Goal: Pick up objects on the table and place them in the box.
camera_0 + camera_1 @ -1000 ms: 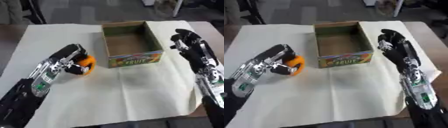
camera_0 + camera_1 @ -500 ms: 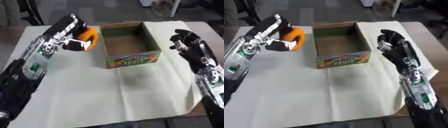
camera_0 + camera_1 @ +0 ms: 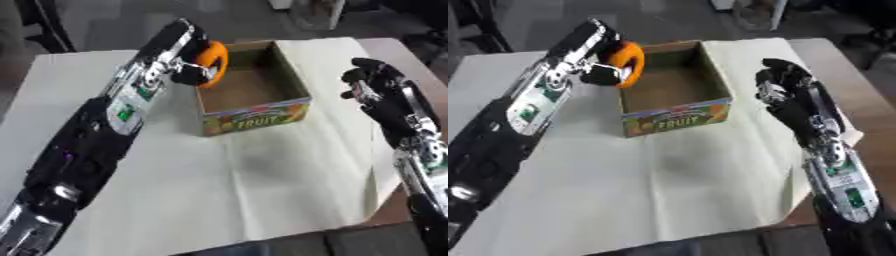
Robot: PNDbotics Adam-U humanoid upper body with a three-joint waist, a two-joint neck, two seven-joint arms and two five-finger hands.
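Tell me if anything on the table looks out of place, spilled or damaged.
Nothing stands out. The box sits upright and looks empty, the left robot hand holds the orange object at its left rim, and the right robot hand hangs beside it.

The box [image 3: 255,116] front reads "FRUIT" in yellow letters.

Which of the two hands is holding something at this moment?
The left hand: its fingers are curled round the orange object at the box's left wall. The right hand, right of the box, holds nothing.
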